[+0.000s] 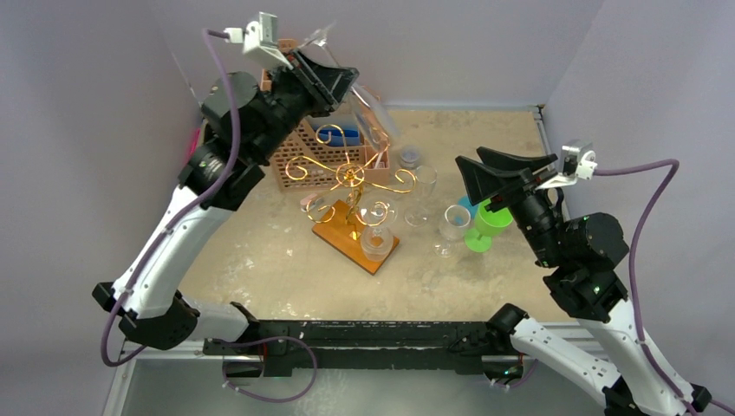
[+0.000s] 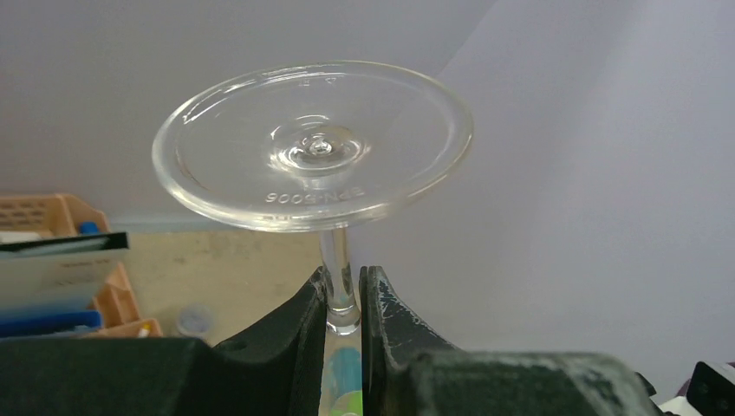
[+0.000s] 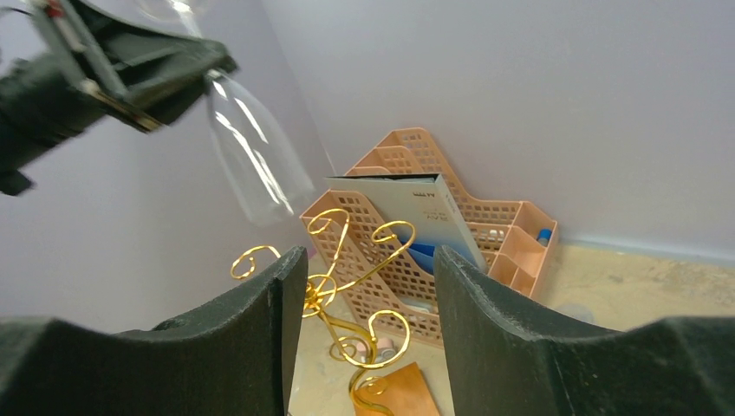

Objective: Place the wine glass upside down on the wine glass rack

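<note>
The left fingers [image 1: 343,80] are high in the upper left of the top view. They pinch the thin stem of the wine glass [image 1: 379,117]. It hangs in the air, foot up and bowl down, a bit tilted. The gold wine glass rack [image 1: 351,176] stands lower, mid-picture, on the bench [image 1: 260,260]. The right fingers [image 1: 475,165], at the right, are partly open and hold nothing

Plain pale lilac walls [image 1: 451,43] enclose a mottled sand-coloured bench [image 1: 260,260] on three sides, meeting at a rear right corner under soft, even light
</note>
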Controlling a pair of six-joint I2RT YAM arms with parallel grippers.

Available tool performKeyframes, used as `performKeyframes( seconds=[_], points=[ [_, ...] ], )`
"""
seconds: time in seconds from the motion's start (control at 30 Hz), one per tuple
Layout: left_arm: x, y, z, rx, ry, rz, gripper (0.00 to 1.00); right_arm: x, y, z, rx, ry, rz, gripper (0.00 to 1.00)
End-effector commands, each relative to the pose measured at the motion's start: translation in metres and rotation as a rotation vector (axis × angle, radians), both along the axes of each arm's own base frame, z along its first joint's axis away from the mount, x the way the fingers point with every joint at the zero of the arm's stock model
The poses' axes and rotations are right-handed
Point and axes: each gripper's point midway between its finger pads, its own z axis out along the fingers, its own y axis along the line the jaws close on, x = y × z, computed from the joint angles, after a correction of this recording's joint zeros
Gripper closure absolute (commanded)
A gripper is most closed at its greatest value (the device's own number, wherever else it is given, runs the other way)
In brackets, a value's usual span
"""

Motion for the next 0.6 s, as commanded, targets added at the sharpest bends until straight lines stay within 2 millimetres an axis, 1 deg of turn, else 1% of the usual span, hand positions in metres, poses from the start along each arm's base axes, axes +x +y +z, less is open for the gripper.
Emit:
performKeyframes(
  seconds=[0.0, 0.1, 0.13, 0.23, 0.33, 0.43, 0.57],
  points=[
    [-0.022, 0.064, 0.046, 0.136, -0.158, 0.198, 1.0, 0.004, -0.004, 0.005, 0.018, 0.008, -0.029, 0.42],
    [-0.011, 0.087, 0.048, 0.177, -0.198, 0.346, 1.0, 0.008, -0.002, 0.002, 0.017, 0.021, -0.033, 0.42],
    [-0.005, 0.094, 0.046, 0.207, -0.201, 0.397, 1.0, 0.009, -0.001, 0.0, 0.015, 0.028, -0.035, 0.42],
    [0.012, 0.108, 0.041, 0.309, -0.213, 0.525, 1.0, 0.011, -0.001, -0.002, 0.021, 0.04, -0.041, 0.42],
    [0.024, 0.118, 0.036, 0.385, -0.237, 0.611, 1.0, 0.013, 0.0, -0.004, 0.022, 0.051, -0.042, 0.42],
    [0.032, 0.138, 0.03, 0.455, -0.23, 0.721, 1.0, 0.017, 0.002, -0.006, 0.017, 0.063, -0.046, 0.43],
    [0.039, 0.161, 0.02, 0.524, -0.207, 0.794, 1.0, 0.02, 0.009, -0.012, 0.001, 0.079, -0.033, 0.42]
  ],
)
